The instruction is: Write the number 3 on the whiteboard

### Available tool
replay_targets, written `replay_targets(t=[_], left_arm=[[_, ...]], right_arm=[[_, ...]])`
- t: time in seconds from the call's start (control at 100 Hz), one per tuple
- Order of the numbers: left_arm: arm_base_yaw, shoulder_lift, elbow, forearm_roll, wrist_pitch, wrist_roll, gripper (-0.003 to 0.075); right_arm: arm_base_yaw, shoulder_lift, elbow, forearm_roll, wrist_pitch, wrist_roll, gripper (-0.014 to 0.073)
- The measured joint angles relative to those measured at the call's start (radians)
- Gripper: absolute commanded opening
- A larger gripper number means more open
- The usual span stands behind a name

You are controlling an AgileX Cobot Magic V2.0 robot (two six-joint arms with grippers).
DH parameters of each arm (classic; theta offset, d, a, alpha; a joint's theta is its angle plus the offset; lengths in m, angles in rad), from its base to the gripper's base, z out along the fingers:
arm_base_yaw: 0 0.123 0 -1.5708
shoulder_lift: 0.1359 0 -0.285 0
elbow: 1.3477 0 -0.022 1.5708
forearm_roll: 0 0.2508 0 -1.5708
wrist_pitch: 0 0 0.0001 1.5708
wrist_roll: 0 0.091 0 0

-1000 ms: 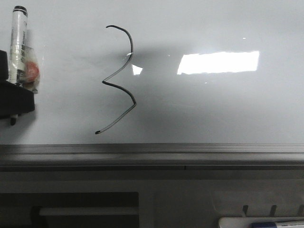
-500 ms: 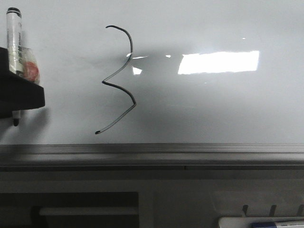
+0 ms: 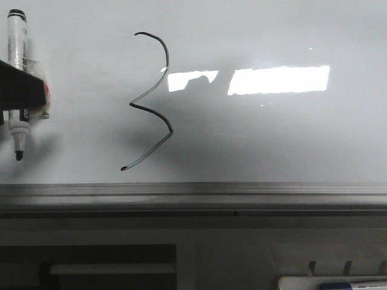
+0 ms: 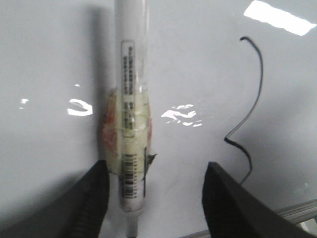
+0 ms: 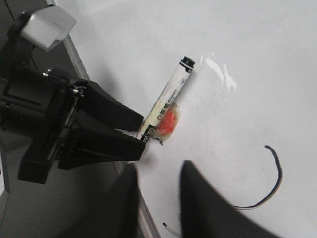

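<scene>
the number 3 [image 3: 151,101] looks complete, left-centre on the whiteboard [image 3: 272,139]. Left tool [image 4: 153,198] is spread, with the marker [image 4: 130,124] between the fingers but touching neither, so I can't confirm a real grip. Right tool [image 5: 158,193] hangs above the board, spread and empty. Judging the writing done; next move is backing the left tool away from the marker without smudging the stroke
</scene>
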Motion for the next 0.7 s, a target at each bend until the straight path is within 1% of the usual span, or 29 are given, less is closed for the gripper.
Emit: replay_targets(t=[0.05, 0.07, 0.09, 0.11, 0.14, 0.28, 0.39, 0.49, 0.58, 0.7], left_arm=[[0.0, -0.035, 0.002, 0.0, 0.007, 0.006, 0.0157], [0.0, -0.049, 0.003, 0.0, 0.01, 0.006, 0.0127], [0.0, -0.059, 0.006, 0.0, 0.011, 0.006, 0.0083], [0.0, -0.074, 0.01, 0.0, 0.012, 0.006, 0.0022], [0.0, -0.099, 0.014, 0.0, 0.014, 0.008, -0.0022], [0.0, -0.192, 0.032, 0.002, 0.018, 0.079, -0.0021], [0.0, -0.253, 0.043, 0.026, 0.027, 0.155, -0.0021], [0.002, -0.299, 0.043, 0.062, 0.053, 0.217, -0.0021], [0.002, -0.319, 0.043, 0.083, 0.086, 0.253, -0.0021], [0.002, -0.325, 0.043, 0.095, 0.125, 0.268, -0.002]], right_arm=[[0.0, -0.009, 0.0, -0.001, 0.0, 0.0, -0.0058], [0.0, -0.011, 0.0, -0.004, -0.002, 0.0, -0.0058], [0.0, -0.018, 0.003, -0.004, -0.006, 0.0, -0.0058], [0.0, -0.021, 0.007, -0.004, -0.013, 0.0, -0.0058], [0.0, -0.033, 0.015, -0.004, -0.028, 0.0, -0.0058], [0.0, -0.121, 0.114, -0.005, -0.15, 0.0, -0.006], [0.0, -0.232, 0.25, -0.005, -0.289, 0.0, -0.006], [0.0, -0.36, 0.388, -0.005, -0.386, 0.0, -0.0061], [0.0, -0.47, 0.508, -0.005, -0.429, 0.0, -0.0061], [0.0, -0.6, 0.643, -0.005, -0.436, 0.0, -0.0061]])
